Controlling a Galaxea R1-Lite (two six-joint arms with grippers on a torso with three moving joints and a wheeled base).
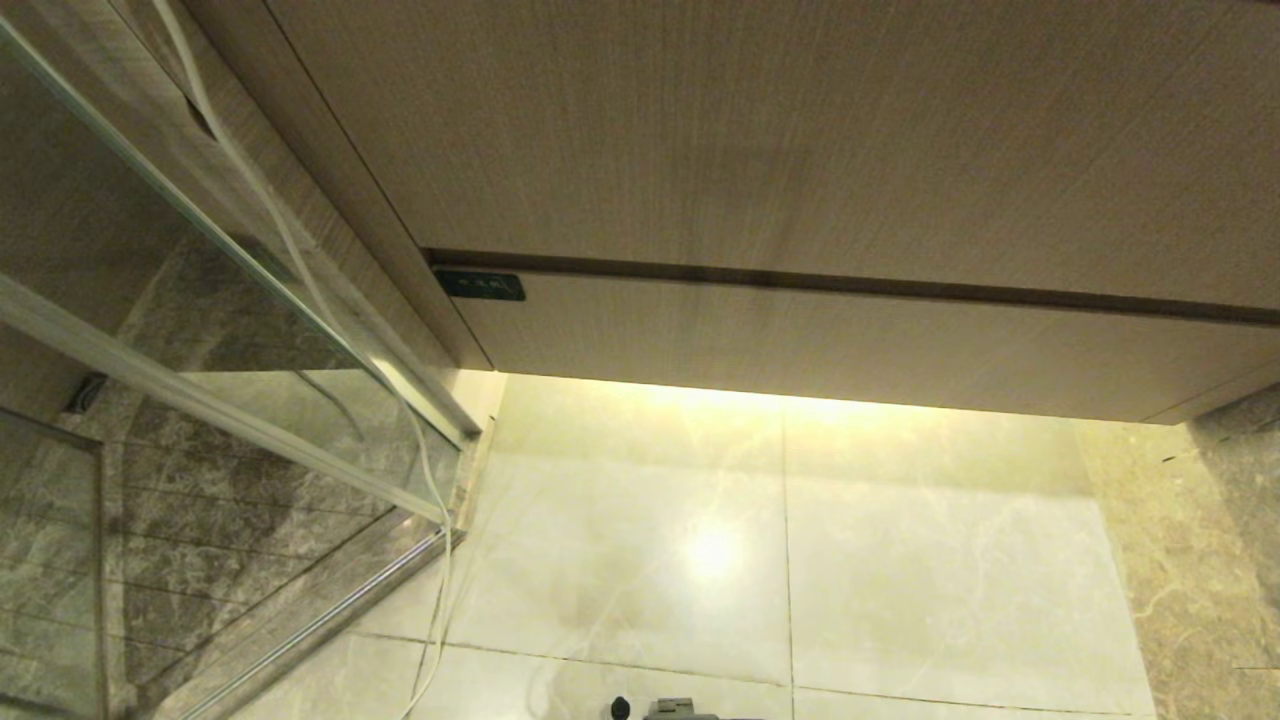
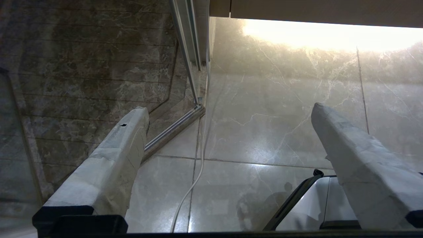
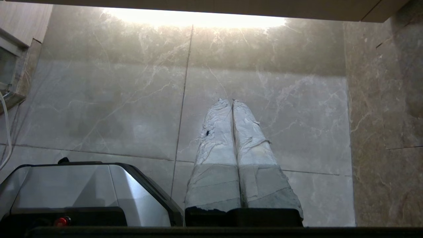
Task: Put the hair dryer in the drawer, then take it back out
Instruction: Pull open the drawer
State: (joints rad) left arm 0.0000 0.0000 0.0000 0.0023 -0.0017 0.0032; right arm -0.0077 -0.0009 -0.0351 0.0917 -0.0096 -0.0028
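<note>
- The floor point(image 1: 900, 560) of pale marbled tiles fills the lower part of the head view, lit by a bright strip of light along the foot of the cabinet; its right edge turns to darker brown stone.
- The taller wood-grain panel point(image 1: 750, 130) takes up the top of the head view and is cut off at the top and right of the frame.
- The drawer point(image 1: 850, 345) sits just under that panel, pushed in flush, so nothing of its inside shows. Its right end runs out of the frame. A small dark label point(image 1: 480, 285) sits at its upper left corner; the print on it is too small to read.
- A glass shower screen point(image 1: 200, 330) with a metal frame stands at the left edge of the floor, and dark ribbed stone shows through it.
- A thin white cable point(image 1: 432, 560) hangs down along the screen's frame to the floor; both ends are out of sight.
- The robot's base point(image 3: 86, 191) shows only as a grey and black corner in the wrist views and a sliver at the bottom of the head view.
- The left tool point(image 2: 228, 114) hangs above the floor near the screen's corner, its taped fingers point(image 2: 112, 158) spread wide with nothing between them.
- The right tool point(image 3: 232, 102) hangs above the tiles with its taped fingers pressed together, empty.
- The hair dryer is in none of the views.
</note>
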